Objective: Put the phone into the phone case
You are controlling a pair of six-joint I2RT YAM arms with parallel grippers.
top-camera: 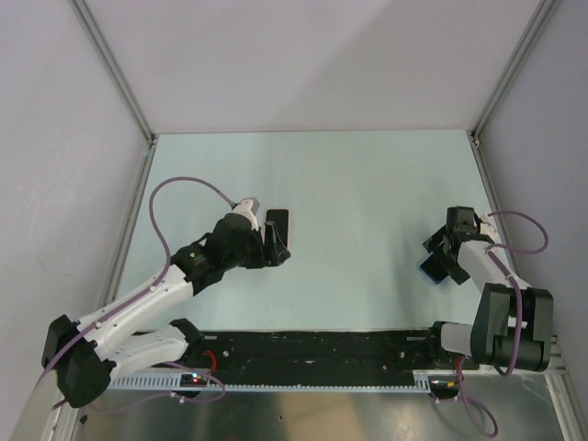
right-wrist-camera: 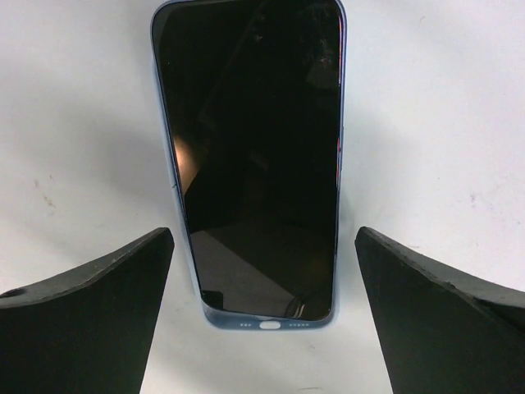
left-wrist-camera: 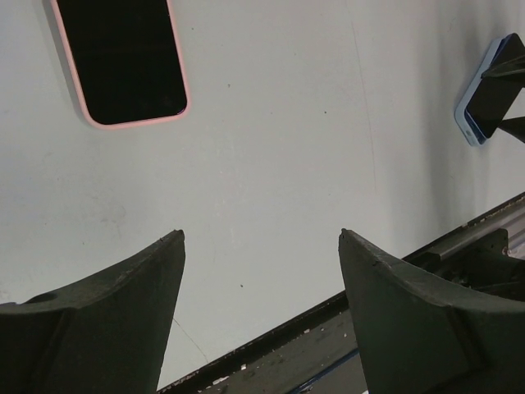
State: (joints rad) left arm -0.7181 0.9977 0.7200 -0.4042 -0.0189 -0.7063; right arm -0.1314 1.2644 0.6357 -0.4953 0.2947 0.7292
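left claw (left-wrist-camera: pixel 261 235), right claw (right-wrist-camera: pixel 262 233) open; one phone (right-wrist-camera: pixel 256 156), one pink case (left-wrist-camera: pixel 123 61).

Here's the right gripper (right-wrist-camera: pixel 264 234) spread wide, its two black wedge-shaped fingers (right-wrist-camera: pixel 98 304) low in frame, one either side of the slim blue-edged phone with the glossy black screen (right-wrist-camera: pixel 254 156). Neither finger touches it. It lies flat on the pale table (right-wrist-camera: pixel 82 123), port end nearest; that orange glint is probably a reflection.

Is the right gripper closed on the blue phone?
No, the right gripper stands open, its fingers either side of the blue phone without touching it.
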